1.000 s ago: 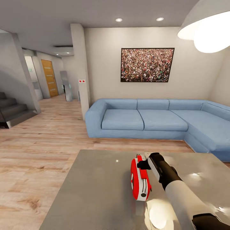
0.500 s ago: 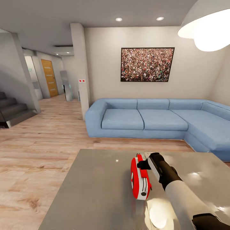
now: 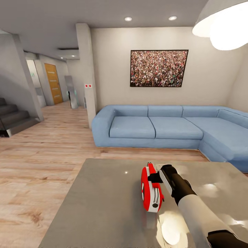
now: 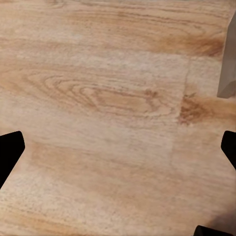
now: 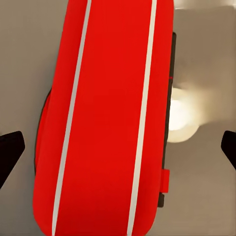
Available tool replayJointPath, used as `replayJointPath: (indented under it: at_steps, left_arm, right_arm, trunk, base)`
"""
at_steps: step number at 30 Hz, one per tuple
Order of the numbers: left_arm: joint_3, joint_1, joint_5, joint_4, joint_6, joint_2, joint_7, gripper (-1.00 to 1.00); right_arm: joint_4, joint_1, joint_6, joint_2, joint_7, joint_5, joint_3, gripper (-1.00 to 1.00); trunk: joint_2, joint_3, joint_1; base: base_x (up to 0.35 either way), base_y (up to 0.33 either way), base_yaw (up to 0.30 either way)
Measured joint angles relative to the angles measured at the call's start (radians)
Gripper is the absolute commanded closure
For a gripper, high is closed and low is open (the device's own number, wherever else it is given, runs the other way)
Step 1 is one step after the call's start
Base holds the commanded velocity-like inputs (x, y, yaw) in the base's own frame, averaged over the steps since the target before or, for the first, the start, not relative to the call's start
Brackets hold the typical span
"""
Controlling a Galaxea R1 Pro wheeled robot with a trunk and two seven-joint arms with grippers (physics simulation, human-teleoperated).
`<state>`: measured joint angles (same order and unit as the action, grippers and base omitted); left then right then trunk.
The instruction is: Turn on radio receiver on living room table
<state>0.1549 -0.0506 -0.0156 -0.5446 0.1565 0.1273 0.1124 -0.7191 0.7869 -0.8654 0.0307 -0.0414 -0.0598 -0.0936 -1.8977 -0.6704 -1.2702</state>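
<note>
The radio (image 3: 151, 189) stands on edge on the grey table (image 3: 103, 206), directly in front of the right tool (image 3: 154, 178), whose dark fingers do not touch it. In the right wrist view the radio (image 5: 103, 118) lies between the two widely spread fingers (image 5: 10, 150), so this tool is released. The left tool (image 4: 118, 147) hangs over the wooden floor (image 4: 108, 98), fingers likewise spread apart and grasping nothing. Beyond the table stands a blue sofa (image 3: 165, 127).

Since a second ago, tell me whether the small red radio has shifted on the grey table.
No. The small red radio keeps its place against the grey table's far edge; the camera tilted slightly.
</note>
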Motion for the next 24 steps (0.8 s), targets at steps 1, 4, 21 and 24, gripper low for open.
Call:
replayJointPath:
  at_steps: [1, 4, 21, 24]
  left_arm:
    - [0.0, 0.0, 0.0, 0.0, 0.0, 0.0, 0.0, -1.0]
    - [0.0, 0.0, 0.0, 0.0, 0.0, 0.0, 0.0, -1.0]
    - [0.0, 0.0, 0.0, 0.0, 0.0, -0.002, 0.0, -1.0]
    - [0.0, 0.0, 0.0, 0.0, 0.0, -0.002, 0.0, -1.0]
  right_arm:
    - [0.001, 0.0, 0.0, 0.0, 0.0, 0.0, 0.0, -1.0]
    - [0.007, 0.0, 0.0, 0.0, 0.0, 0.0, -0.001, -1.0]
    - [0.012, 0.0, 0.0, 0.0, 0.0, 0.0, -0.002, -1.0]
    - [0.012, 0.0, 0.0, 0.0, 0.0, 0.0, -0.001, 1.0]
  trunk:
    - [0.0, 0.0, 0.0]
    - [0.0, 0.0, 0.0]
    - [-0.021, -0.009, -0.012]
    - [-0.021, -0.009, -0.012]
  base:
    - [0.0, 0.0, 0.0]
    - [0.0, 0.0, 0.0]
    - [0.0, 0.0, 0.0]
    - [0.0, 0.0, 0.0]
